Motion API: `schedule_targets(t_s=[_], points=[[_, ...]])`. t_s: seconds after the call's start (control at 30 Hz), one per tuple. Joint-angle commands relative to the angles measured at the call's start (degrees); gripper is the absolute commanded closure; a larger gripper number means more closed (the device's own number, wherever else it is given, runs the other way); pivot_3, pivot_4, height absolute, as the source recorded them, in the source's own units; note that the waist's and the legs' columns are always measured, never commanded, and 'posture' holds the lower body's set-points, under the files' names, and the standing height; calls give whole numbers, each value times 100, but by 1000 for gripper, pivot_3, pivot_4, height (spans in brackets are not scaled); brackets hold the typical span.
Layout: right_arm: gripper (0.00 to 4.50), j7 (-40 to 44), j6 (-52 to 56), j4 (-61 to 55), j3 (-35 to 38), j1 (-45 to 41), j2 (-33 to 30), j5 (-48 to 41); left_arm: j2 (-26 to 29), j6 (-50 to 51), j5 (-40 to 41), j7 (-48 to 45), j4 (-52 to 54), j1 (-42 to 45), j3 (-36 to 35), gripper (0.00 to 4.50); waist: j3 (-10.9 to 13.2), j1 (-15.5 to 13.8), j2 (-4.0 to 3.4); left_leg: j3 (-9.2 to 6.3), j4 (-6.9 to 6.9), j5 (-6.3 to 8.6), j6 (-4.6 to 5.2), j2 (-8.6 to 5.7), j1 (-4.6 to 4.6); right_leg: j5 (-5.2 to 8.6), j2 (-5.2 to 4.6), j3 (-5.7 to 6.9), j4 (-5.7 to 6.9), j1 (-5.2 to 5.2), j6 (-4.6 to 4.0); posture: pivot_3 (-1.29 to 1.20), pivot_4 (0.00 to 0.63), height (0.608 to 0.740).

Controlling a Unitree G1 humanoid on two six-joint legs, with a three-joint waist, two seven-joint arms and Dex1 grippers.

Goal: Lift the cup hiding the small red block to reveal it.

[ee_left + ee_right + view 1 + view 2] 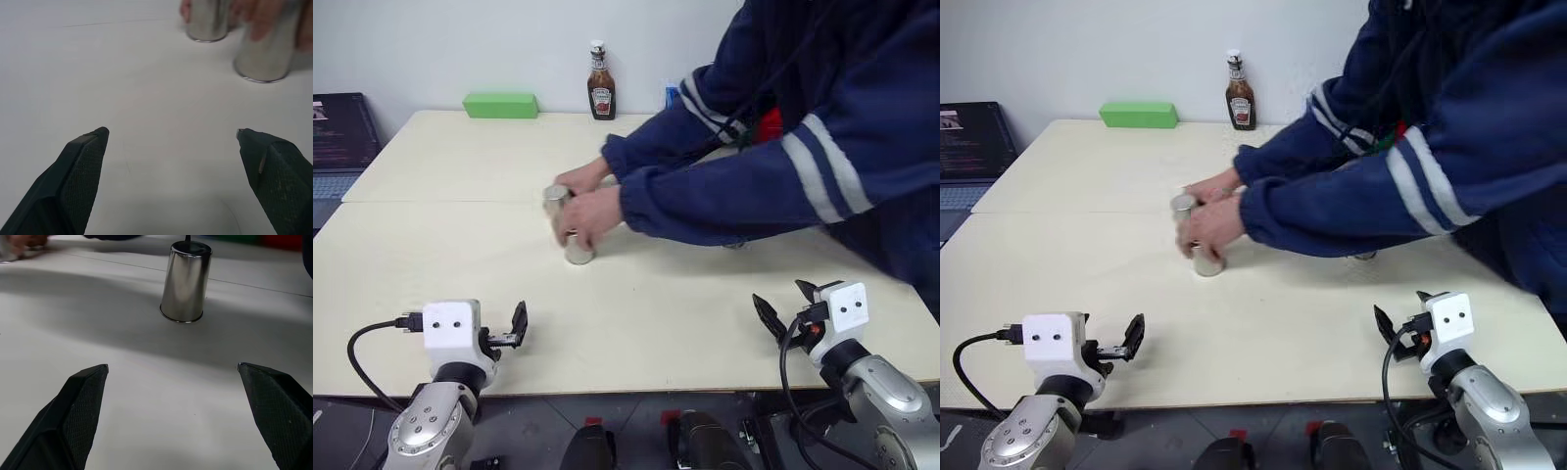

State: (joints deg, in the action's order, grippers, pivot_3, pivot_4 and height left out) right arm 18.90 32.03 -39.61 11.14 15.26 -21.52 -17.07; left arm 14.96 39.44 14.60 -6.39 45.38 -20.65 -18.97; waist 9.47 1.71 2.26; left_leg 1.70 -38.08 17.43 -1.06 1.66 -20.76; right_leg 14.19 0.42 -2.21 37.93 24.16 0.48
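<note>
A pale, smooth matte worktop [460, 166] carries three shiny tapered steel cups, upside down. A person's hands [587, 211] cover two cups [266, 54] mid-worktop; the third cup [187, 281] stands apart. The textured black left gripper [171, 142] and right gripper [171, 377] hover released.

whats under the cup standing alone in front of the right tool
Nothing can be seen under it. The cup stands upside down, rim flat on the table, so its steel wall hides whatever is inside. No red block shows beside it. The person's hands cover the other two cups.
</note>
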Motion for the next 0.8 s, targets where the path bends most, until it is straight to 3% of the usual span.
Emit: schedule_targets(t_s=[0.03, 0.8], points=[[0, -29, -48, -137, 56, -4, 13, -58, 51, -87, -58, -14, 81, 26, -47, 42, 0, 0, 0, -1, 0, 0, 0, 0, 0, 0, 0, 1, 0, 0, 0, 0, 150, 740], [0, 18, -84, -91, 87, -23, -40, -70, 29, -83, -113, 12, 40, 96, -30, 42, 0, -1, 0, -1, 0, 0, 0, 0, -1, -1, 0, 0, 1, 0, 1, 0, 150, 740]])
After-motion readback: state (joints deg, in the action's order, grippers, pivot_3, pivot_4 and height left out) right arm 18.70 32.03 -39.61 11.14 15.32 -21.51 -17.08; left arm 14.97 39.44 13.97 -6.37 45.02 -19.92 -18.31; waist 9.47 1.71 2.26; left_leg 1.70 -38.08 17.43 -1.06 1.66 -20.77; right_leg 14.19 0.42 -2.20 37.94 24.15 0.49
